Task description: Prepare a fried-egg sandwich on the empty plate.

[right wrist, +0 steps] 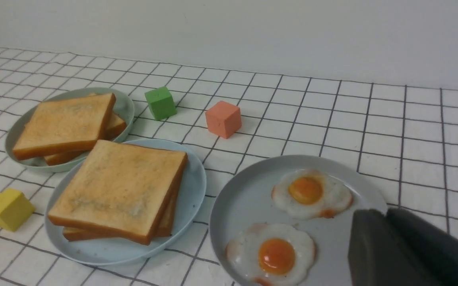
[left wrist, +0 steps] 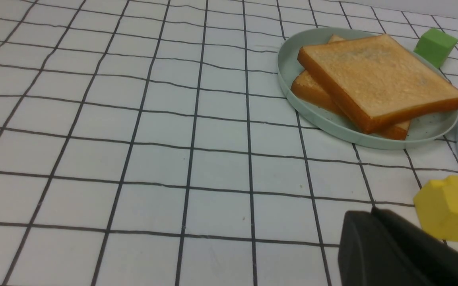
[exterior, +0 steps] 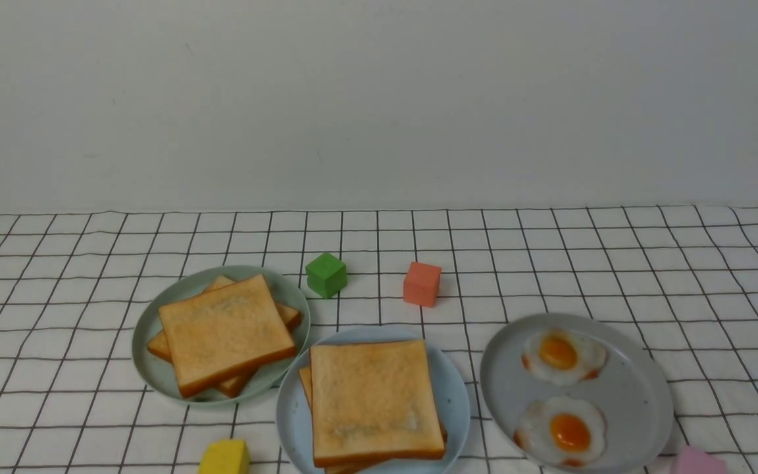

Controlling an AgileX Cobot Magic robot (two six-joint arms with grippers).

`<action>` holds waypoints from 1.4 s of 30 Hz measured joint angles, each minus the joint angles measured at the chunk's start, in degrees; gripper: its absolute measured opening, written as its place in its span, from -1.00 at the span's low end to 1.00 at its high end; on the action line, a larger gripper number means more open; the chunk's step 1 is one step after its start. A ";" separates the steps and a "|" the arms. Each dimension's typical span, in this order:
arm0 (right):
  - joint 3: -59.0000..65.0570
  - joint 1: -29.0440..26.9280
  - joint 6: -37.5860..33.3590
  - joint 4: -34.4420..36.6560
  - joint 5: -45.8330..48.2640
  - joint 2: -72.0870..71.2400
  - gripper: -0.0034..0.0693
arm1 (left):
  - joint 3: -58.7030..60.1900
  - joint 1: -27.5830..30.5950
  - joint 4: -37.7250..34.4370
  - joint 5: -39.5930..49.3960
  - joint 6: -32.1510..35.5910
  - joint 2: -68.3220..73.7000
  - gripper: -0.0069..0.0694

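The sandwich (exterior: 374, 400) lies on the blue plate (exterior: 454, 388), low centre of the front frame. Both pincers sit below frame; left closed, right's gap unclear. Neither arm clearly nearer.

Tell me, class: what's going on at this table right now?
Nothing is being held. On the pale blue plate sits a stack of toast slices; whether an egg lies between them cannot be seen. Two more slices lie on the green plate, and two fried eggs on the grey plate. The left gripper, jaws shut, hangs near the yellow block; the right gripper hangs short of the grey plate.
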 joint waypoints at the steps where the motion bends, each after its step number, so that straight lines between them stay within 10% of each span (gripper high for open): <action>1: 0.00 -0.11 -0.11 0.00 0.33 -0.26 -0.72 | 0.00 0.00 0.00 0.00 0.00 0.00 -0.75; 8: 1.01 -13.78 -13.74 9.37 10.65 -10.33 -0.68 | 0.00 0.00 0.00 0.00 0.00 0.00 -0.73; 19: 20.48 -30.29 -22.14 22.32 1.46 -20.05 -0.65 | 0.00 0.00 0.00 -0.06 0.00 0.00 -0.69; 42: 21.42 -34.09 -22.34 23.03 -2.58 -20.11 -0.61 | 0.00 0.00 0.05 -0.07 0.00 0.00 -0.63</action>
